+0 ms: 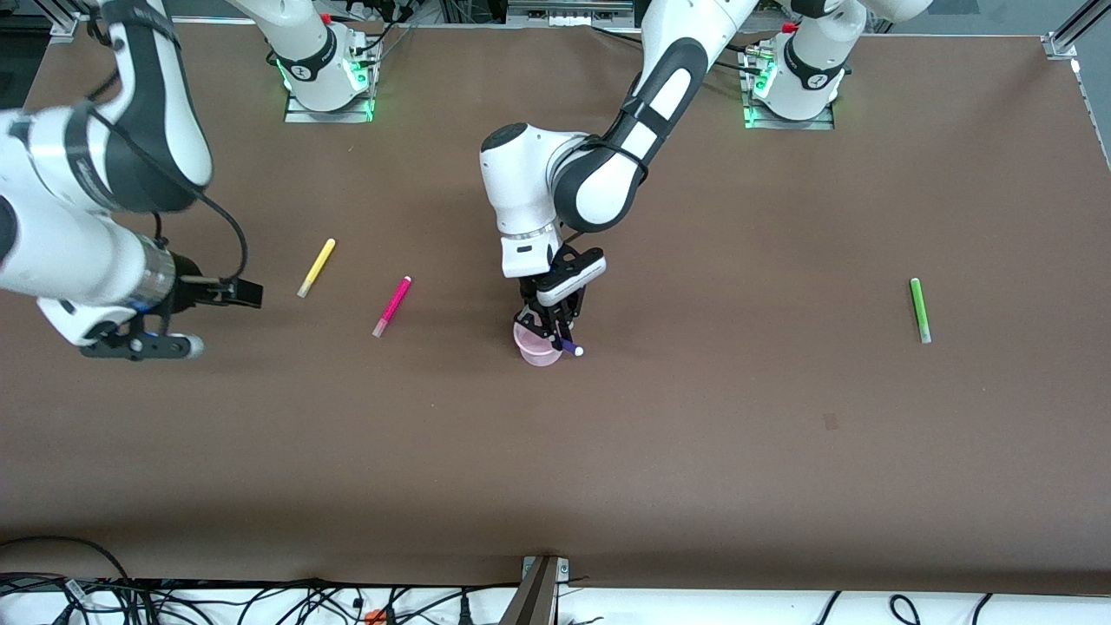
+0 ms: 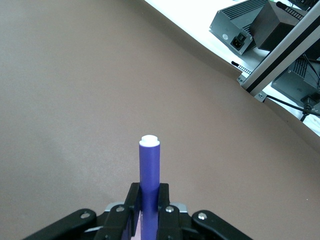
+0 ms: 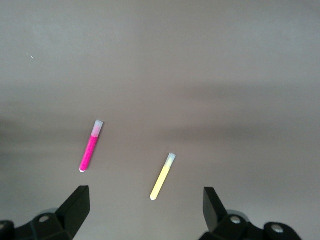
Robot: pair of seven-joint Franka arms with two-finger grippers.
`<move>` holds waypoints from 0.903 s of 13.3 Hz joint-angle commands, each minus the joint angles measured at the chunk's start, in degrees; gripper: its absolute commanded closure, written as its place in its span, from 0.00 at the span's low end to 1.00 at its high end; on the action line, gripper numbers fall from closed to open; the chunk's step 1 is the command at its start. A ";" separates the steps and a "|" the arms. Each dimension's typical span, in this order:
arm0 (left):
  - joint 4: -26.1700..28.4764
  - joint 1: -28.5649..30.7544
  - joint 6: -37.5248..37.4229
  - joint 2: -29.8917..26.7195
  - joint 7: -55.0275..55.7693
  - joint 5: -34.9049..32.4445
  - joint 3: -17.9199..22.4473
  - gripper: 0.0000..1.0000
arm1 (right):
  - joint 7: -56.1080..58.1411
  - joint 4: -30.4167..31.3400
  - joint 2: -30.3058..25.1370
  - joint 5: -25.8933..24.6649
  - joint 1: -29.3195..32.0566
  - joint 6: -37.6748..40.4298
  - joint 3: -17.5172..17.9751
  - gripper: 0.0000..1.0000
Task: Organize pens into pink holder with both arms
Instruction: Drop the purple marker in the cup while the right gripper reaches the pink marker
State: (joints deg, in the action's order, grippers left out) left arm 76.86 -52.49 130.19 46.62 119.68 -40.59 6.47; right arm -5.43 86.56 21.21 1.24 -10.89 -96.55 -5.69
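while the right hand [image 3: 145, 210] waits open, the left hand [image 1: 555, 334] grips the purple pen [image 2: 149, 185] over the pink holder [image 1: 536, 350].

High front camera facing the bases across the whole table [image 1: 694, 451], left wrist camera close over its clamped purple pen [image 2: 149, 185], right wrist camera higher, sharing the yellow pen [image 3: 163, 176] and pink pen [image 3: 90, 147] with the front view.

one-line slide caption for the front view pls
Left gripper holds purple pen over pink holder; yellow, magenta, green pens lie loose.
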 commanded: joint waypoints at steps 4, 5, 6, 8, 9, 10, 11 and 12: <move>-2.24 -0.94 -2.30 1.28 0.73 -3.35 0.91 0.57 | -6.05 6.50 1.02 8.33 0.08 -2.74 0.15 0.00; -2.24 -0.86 -2.39 1.20 0.64 -3.35 0.91 0.46 | -9.56 8.25 2.07 8.52 -0.62 -6.34 0.41 0.00; -2.24 -0.86 -2.39 1.20 0.55 -3.35 0.91 0.35 | -12.82 10.01 2.77 8.52 -2.37 -9.51 0.41 0.01; -3.03 -0.42 -2.48 0.50 -0.32 -3.18 0.91 0.20 | -18.45 11.43 5.14 8.61 -4.57 -14.09 0.41 0.02; -3.29 -0.07 -2.48 -0.20 -1.20 -2.74 0.91 0.13 | -19.96 11.44 6.89 9.13 -5.36 -16.02 0.50 0.03; -3.30 0.72 -2.48 -0.91 -2.25 -2.48 0.74 0.08 | -21.62 11.44 8.57 10.18 -6.50 -17.26 0.50 0.13; -3.30 1.77 -2.57 -2.30 -2.87 -2.30 0.65 0.00 | -23.21 11.52 10.06 11.06 -6.86 -18.32 0.50 0.14; -3.03 3.43 -2.57 -3.89 -3.92 -1.43 0.39 0.00 | -23.75 12.39 10.51 11.85 -6.87 -18.68 0.50 0.17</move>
State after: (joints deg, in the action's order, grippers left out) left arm 73.82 -51.59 128.92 45.70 118.46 -42.17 7.60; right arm -27.52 98.14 30.83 11.23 -17.73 -114.12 -4.97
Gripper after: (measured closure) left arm 0.018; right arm 0.132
